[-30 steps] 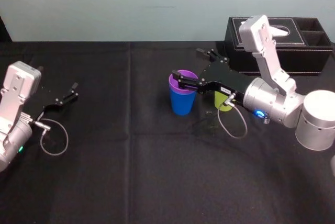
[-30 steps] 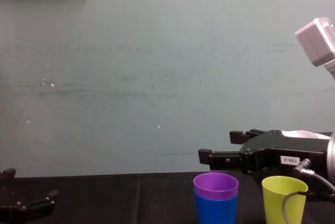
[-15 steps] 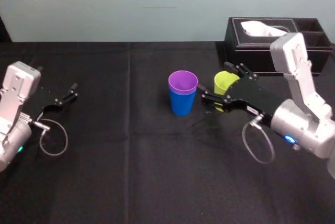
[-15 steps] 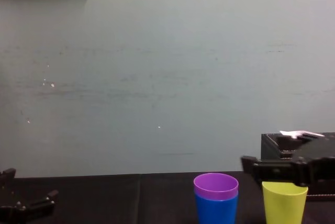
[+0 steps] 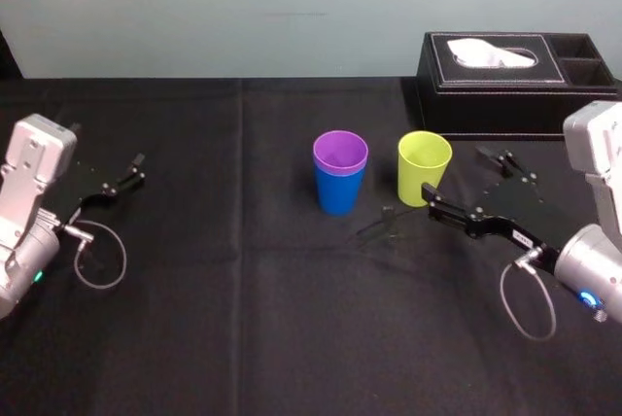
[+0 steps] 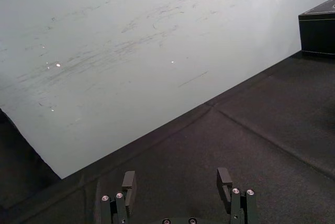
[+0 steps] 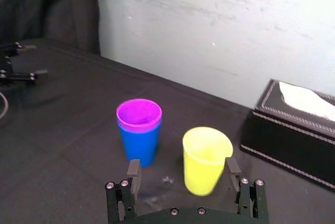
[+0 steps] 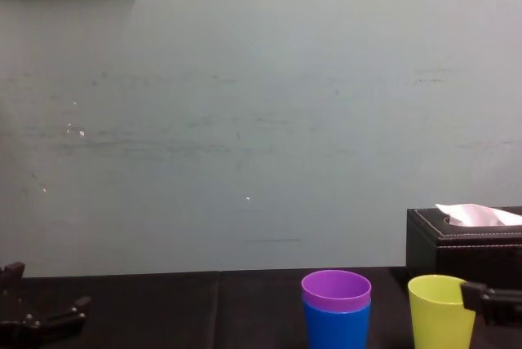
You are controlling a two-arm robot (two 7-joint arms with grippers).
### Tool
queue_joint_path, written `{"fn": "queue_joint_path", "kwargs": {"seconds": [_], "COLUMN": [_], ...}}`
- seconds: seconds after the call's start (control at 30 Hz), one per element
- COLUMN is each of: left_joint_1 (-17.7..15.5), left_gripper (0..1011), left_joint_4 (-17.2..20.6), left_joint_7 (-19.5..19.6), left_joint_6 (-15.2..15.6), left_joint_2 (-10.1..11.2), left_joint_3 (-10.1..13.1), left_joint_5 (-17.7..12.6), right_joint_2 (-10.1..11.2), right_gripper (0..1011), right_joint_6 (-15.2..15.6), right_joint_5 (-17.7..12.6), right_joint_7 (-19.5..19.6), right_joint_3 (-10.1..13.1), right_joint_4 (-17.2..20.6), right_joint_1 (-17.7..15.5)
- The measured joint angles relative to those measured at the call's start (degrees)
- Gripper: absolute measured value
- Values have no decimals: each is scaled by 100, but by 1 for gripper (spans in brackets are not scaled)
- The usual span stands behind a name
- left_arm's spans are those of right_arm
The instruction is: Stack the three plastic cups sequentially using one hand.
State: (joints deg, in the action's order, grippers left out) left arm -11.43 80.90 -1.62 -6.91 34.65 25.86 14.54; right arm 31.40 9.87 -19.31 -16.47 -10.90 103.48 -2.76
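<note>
My right claw (image 5: 454,172): released, jaws spread wide, nothing in them. It sits at about cup-rim height over the surface (image 5: 243,319), just to the right of the yellow-green cup (image 5: 424,168) and a bit nearer to me, tips pointing at it.

Yellow-green cup: upright, mouth up, nothing in it. It stands on its own just right of the other two, with a clear gap between. From my right wrist it lines up with the gap between my jaws, a little ahead of the tips.

Contact: honestly can't tell if my nearer jaw tip is touching that cup or is just beside it.

Purple cup (image 5: 340,152): nested down inside the blue cup (image 5: 339,194), with only its top band and rim sticking out.

Blue cup: upright near the middle of the surface, carrying the purple one.

Stack so far: two of three in, yellow-green one not yet on.

My left claw (image 5: 139,169): parked way over at the left edge, jaws apart, empty, well apart from all the cups.

Tissue box (image 5: 505,86): black, at the back right, with white tissue poking out the top. It's behind the yellow-green cup and not touching it.

Surface: covered in black cloth.
</note>
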Motion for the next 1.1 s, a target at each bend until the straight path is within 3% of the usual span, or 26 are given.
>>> {"fn": "queue_joint_path", "kwargs": {"seconds": [0.4,1.1], "left_joint_1": [0,0], "left_gripper": [1011,1011], "left_joint_4": [0,0], "left_joint_7": [0,0], "left_joint_6": [0,0], "left_joint_2": [0,0], "left_joint_3": [0,0], "left_joint_5": [0,0], "right_joint_2": [-211,-431], "right_gripper": [1003,1003], "right_joint_6": [-200,-455], "right_joint_5": [-68,-26], "right_joint_7": [-158,-391], "right_joint_3": [118,-39], "right_joint_4": [-566,-1459], "right_joint_1": [4,493]}}
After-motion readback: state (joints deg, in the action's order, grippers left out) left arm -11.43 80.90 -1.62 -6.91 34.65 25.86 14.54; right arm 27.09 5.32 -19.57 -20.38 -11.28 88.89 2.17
